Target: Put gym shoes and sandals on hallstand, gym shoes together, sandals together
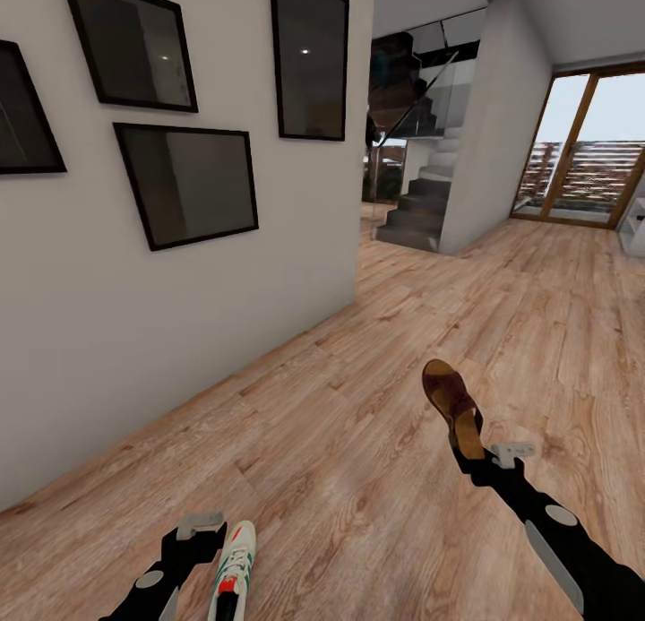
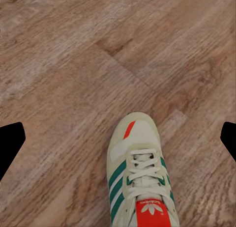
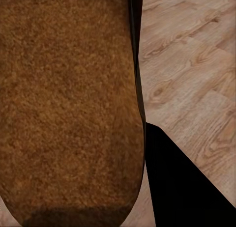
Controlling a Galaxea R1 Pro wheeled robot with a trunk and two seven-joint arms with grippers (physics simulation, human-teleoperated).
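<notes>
Gripping a brown sandal (image 1: 452,408) above the corridor floor (image 1: 358,406), the right tool (image 1: 479,460) is clamped on it; the left tool (image 1: 210,549) is open and empty over a gym shoe (image 1: 235,572).

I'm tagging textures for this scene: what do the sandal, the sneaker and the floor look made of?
Sandal: brown suede-like, matte, fuzzy grain up close. Gym shoe: off-white leather or synthetic, green stripes, woven laces. Floor: wood-look planks, visible grain and knots, low sheen.
</notes>
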